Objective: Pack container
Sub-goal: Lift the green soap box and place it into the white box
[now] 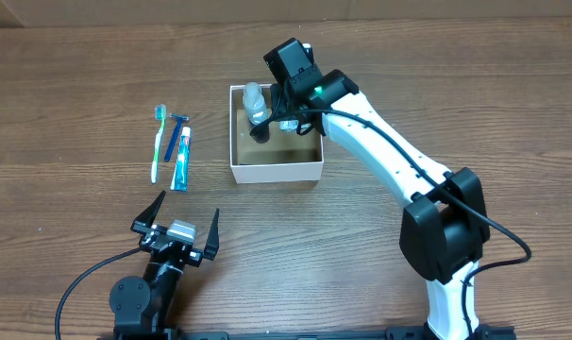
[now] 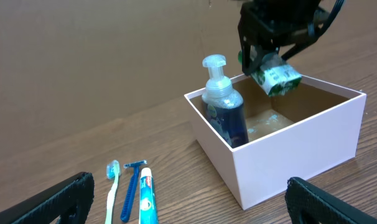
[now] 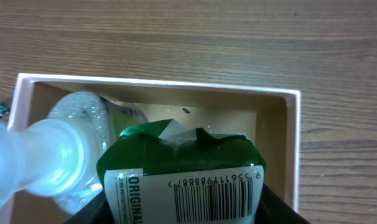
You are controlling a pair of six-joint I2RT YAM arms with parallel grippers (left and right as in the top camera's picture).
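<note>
The container [image 1: 277, 171] is a square white-walled box with a brown floor, at the table's middle back; it also shows in the left wrist view [image 2: 300, 152] and the right wrist view [image 3: 151, 87]. A clear pump bottle [image 1: 256, 102] stands upright in its left part [image 2: 224, 106] [image 3: 51, 152]. My right gripper [image 1: 291, 121] is shut on a green-and-white packet [image 3: 185, 174] [image 2: 274, 74] and holds it over the container's inside, above the floor. My left gripper [image 1: 177, 229] is open and empty near the front edge [image 2: 188, 199].
Left of the container lie a green toothbrush [image 1: 157, 142] [image 2: 112, 186], a blue razor [image 1: 176, 130] [image 2: 131, 186] and a blue toothpaste tube [image 1: 181, 161] [image 2: 147, 199], side by side on the wooden table.
</note>
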